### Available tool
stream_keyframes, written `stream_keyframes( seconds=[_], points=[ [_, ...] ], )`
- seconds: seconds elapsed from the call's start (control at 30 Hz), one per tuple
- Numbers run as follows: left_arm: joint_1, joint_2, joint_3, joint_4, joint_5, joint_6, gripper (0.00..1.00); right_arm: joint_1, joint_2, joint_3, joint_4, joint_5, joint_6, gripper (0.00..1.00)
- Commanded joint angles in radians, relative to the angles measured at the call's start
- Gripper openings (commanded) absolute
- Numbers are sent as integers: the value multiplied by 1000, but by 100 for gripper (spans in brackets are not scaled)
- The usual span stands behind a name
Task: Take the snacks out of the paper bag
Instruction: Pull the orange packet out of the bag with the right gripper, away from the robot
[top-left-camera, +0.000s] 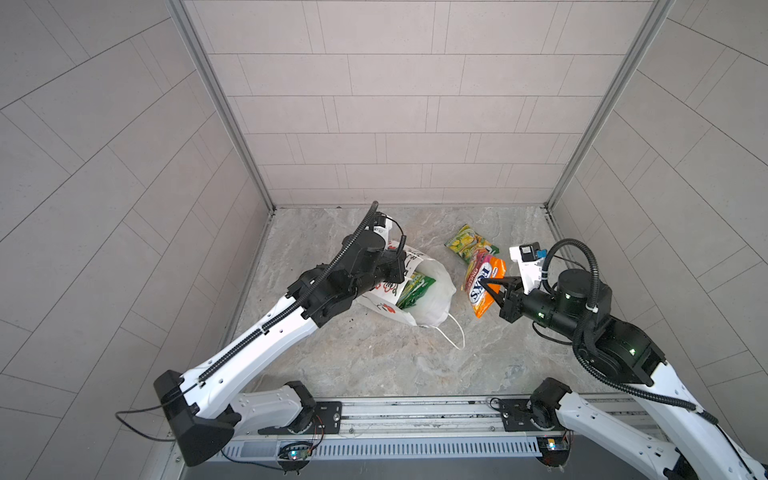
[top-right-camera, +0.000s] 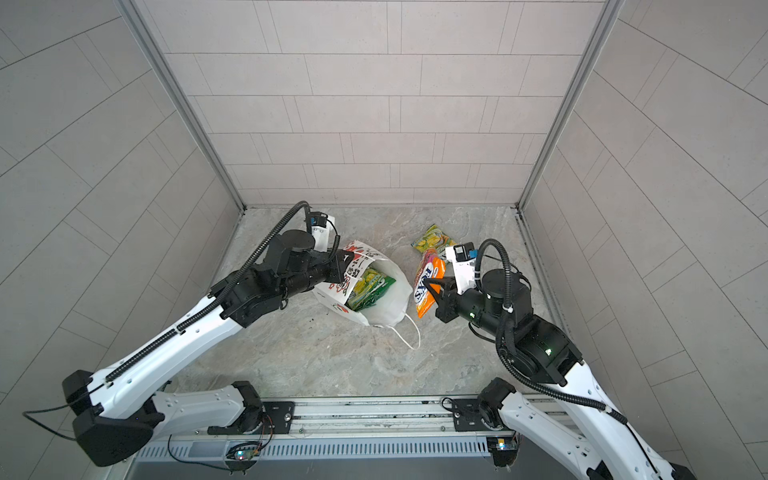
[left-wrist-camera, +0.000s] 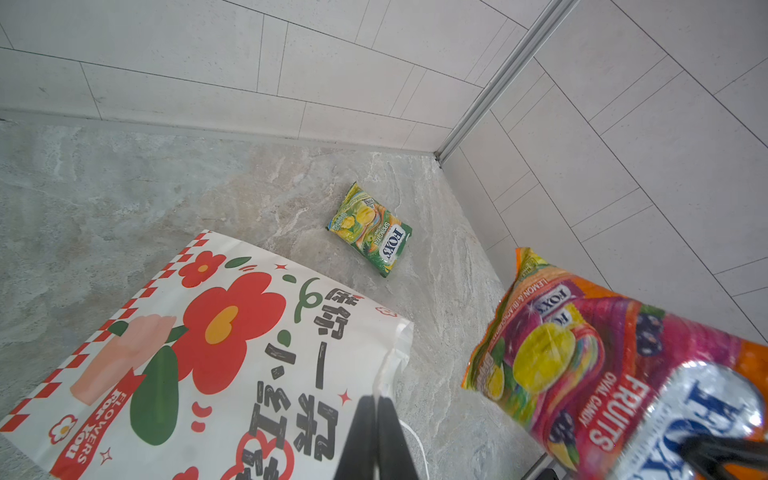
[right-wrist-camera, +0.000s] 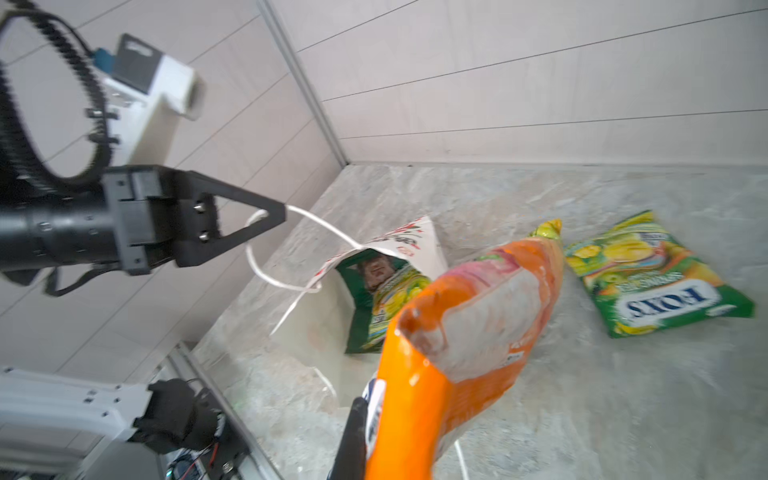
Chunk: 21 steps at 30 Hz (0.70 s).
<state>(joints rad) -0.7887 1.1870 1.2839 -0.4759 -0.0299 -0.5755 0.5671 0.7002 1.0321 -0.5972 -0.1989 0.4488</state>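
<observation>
Our right hand (top-left-camera: 487, 286) is clamped tight on the orange-pink FOX'S packet (top-left-camera: 476, 293), holding it tilted off the bench (top-left-camera: 374, 357), just right of the paper bag (top-left-camera: 440, 291). Our left hand (right-wrist-camera: 279, 214) is pinched shut on the bag's white cord handle (right-wrist-camera: 324, 226), the cord slack. We see green packets (top-left-camera: 415, 289) inside the tipped bag's open mouth. One yellow-green packet (top-left-camera: 467, 243) lies flat on the bench, behind the held packet.

Grey marbled tabletop (top-left-camera: 374, 361); white flowered paper bag (top-left-camera: 440, 291) lying on its side left of centre, mouth toward the right; yellow-green sweet packet (top-left-camera: 469, 245) lying flat toward the far right, apart from the bag
</observation>
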Motion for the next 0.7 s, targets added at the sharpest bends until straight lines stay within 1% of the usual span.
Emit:
stream_keyframes(
  seconds=[0.0,0.23,0.4,0.57,0.67],
  points=[
    [-4,-30,-12,8,2,17,0,-63,-4,26,-17,91,-52,0],
    [-4,-30,-8,9,8,22,0,-290,21,28,-23,31,-61,0],
    [-4,-31,-8,5,9,27,0,-441,71,14,-17,-4,-84,0],
    [-4,-33,-11,3,5,28,0,-596,131,-21,22,-64,-94,0],
    [-5,-37,-14,3,7,28,0,-680,177,-49,77,-123,-83,0]
  ],
)
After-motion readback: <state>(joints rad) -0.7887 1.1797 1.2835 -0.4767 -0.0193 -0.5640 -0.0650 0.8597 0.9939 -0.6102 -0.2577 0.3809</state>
